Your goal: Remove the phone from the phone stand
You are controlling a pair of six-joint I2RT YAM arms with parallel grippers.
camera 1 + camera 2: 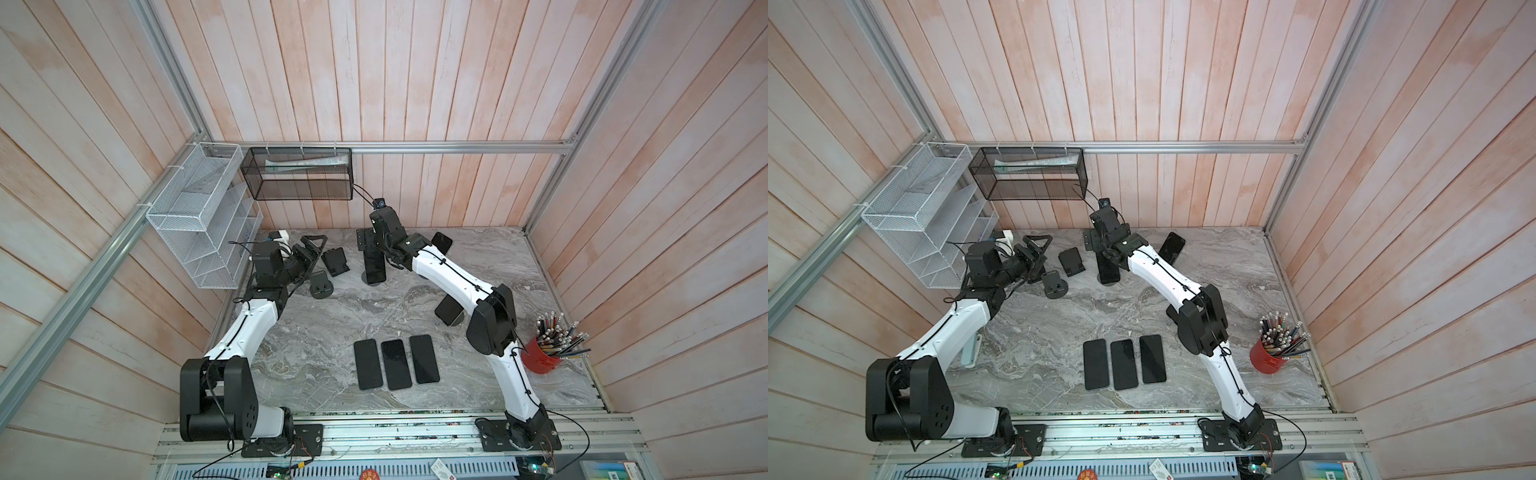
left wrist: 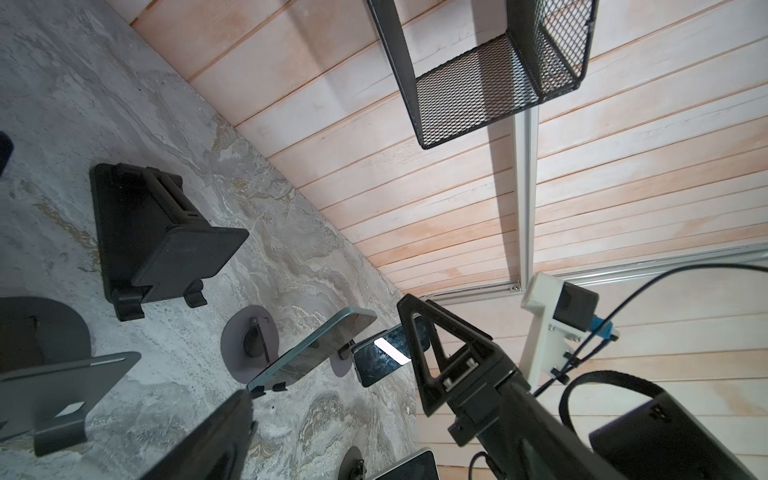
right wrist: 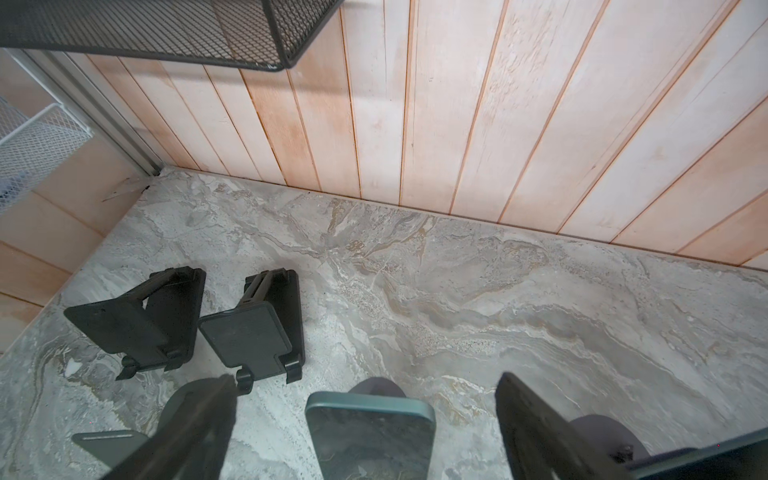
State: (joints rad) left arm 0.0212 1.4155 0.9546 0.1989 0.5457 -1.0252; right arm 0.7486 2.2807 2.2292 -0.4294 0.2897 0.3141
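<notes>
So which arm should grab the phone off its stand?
The right one, probably. Its open hand already straddles the top of a phone leaning on a stand. The left hand sits off by empty stands.

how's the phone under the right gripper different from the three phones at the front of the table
The phone under the right gripper leans propped on a round-based stand at the back; the three phones lie flat on the table, side by side. The propped one sits between the open fingers; the three are untouched. All have dark screens.
</notes>
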